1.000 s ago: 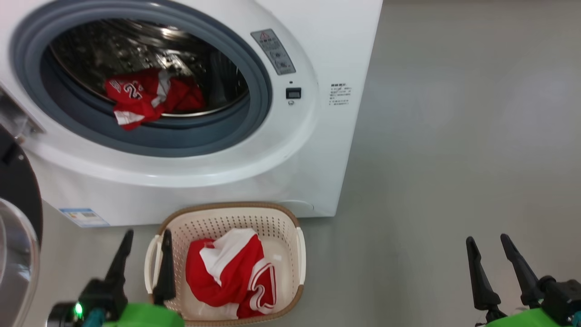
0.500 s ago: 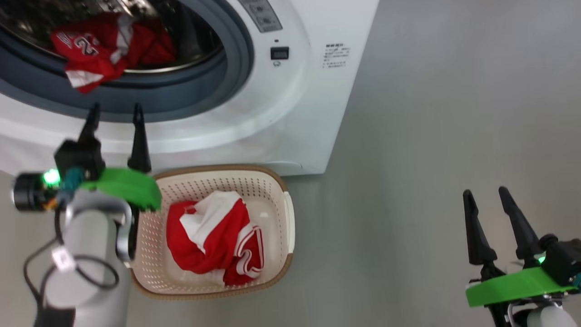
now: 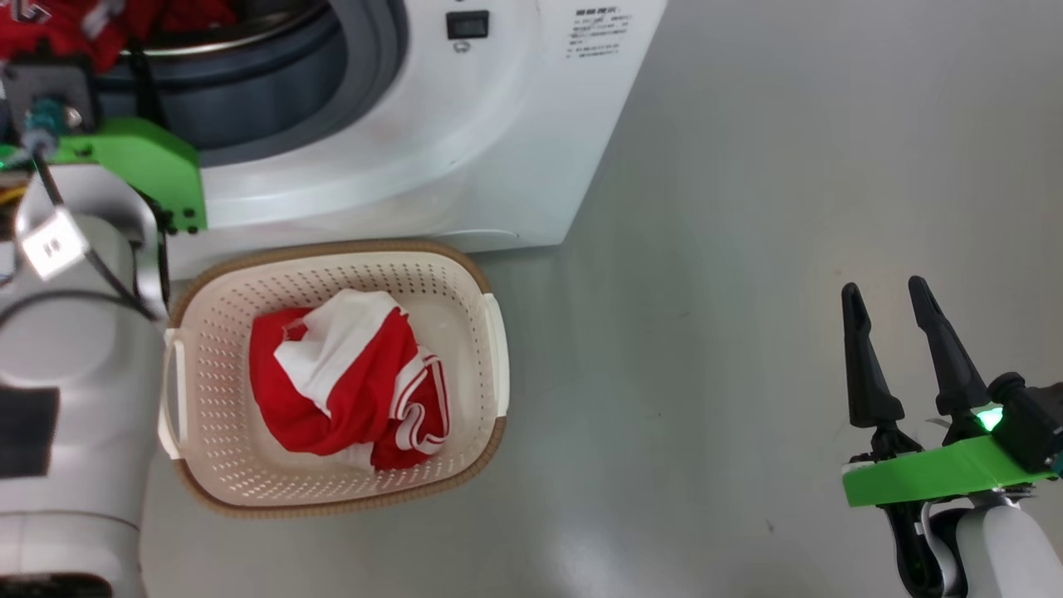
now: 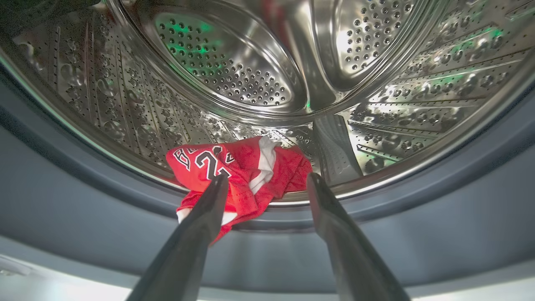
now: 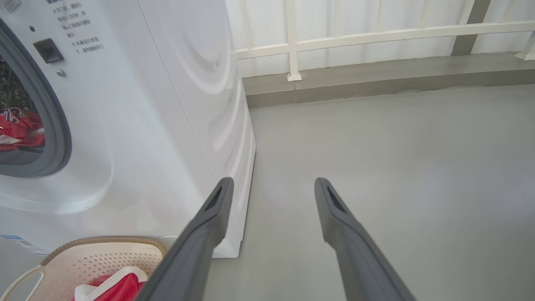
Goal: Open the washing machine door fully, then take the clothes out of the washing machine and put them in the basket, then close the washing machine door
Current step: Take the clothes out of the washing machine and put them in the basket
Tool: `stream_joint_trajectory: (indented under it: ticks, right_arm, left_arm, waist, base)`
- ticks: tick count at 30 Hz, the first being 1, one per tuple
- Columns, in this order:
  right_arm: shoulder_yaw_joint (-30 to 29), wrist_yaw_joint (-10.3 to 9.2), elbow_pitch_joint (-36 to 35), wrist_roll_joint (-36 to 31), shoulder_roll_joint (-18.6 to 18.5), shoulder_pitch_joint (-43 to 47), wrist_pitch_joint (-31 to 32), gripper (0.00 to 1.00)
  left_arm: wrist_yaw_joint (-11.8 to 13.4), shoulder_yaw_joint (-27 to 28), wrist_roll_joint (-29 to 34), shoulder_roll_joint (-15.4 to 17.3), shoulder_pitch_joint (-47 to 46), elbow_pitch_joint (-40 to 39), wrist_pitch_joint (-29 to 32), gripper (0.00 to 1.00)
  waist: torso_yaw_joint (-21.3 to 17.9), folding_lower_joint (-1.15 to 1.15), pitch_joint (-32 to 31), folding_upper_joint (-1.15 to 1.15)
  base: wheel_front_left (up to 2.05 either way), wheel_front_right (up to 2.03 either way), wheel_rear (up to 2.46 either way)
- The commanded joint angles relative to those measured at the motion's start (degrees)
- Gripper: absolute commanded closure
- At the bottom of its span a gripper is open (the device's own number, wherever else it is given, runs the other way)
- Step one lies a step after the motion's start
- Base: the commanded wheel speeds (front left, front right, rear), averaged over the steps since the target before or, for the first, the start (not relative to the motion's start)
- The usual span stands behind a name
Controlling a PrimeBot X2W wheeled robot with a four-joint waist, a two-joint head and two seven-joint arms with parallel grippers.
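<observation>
The left gripper [image 4: 266, 177] sits at the mouth of the white washing machine [image 3: 399, 149], jaws spread wide around a crumpled red jersey [image 4: 246, 167] at the front lip of the drum [image 4: 234, 62]; one finger may be brushing the cloth. A red-and-white garment [image 3: 332, 390] lies in the cream basket [image 3: 332, 247] before the machine. The right gripper [image 3: 882, 286] hangs well apart over the grey floor [image 3: 747, 249], jaws open and empty.

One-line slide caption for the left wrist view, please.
Open left hand at the mouth of the steel drum, aimed at a crumpled red jersey on its front lip.
</observation>
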Motion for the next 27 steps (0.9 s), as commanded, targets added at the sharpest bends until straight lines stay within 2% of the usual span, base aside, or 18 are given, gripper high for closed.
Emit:
stream_joint_trajectory:
  ticks: [1, 4, 12, 24, 25, 27]
  right_arm:
    - [1.53, 0.36, -1.29, 0.68, -0.24, -0.71, -0.36, 0.0]
    - [2.02, 0.36, -1.27, 1.04, -0.24, -1.45, -0.36, 0.0]
    - [3.01, 0.36, -1.38, 1.8, -0.23, -3.0, -0.36, 0.0]
    - [3.58, 0.36, -1.52, 2.31, -0.23, -3.44, -0.36, 0.0]
    - [3.59, 0.36, -1.55, 2.32, -0.23, -3.46, -0.36, 0.0]
    - [3.56, 0.36, -1.64, 2.36, -0.23, -3.53, -0.36, 0.0]
  left_arm:
    - [0.71, 0.7, 0.66, 2.99, -1.31, -0.5, 0.45, 0.0]
    - [2.2, -0.42, 2.17, 4.37, -4.44, 3.15, 1.21, 0.0]
    - [4.32, -2.04, 3.69, 7.83, -11.06, 11.65, 2.45, 0.0]
    - [5.12, -3.6, 3.93, 10.69, -13.56, 15.47, 2.63, 0.0]
    - [5.16, -3.66, 3.84, 10.76, -13.68, 15.58, 2.58, 0.07]
    - [5.22, -3.8, 3.68, 10.85, -13.97, 15.77, 2.46, 0.51]
  waist:
    - [-1.19, 0.0, 1.61, 0.0]
    - [-1.81, 0.0, 2.61, 0.0]
    - [-3.59, 0.0, 5.1, 0.0]
    - [-5.26, 0.0, 6.64, 0.0]
    - [-5.26, 0.0, 6.73, 0.0]
    - [-5.22, 0.0, 6.96, 0.0]
  base:
    - [0.0, 0.0, 0.0]
    - [0.0, 0.0, 0.0]
    - [0.0, 0.0, 0.0]
    - [0.0, 0.0, 0.0]
    - [0.0, 0.0, 0.0]
    - [0.0, 0.0, 0.0]
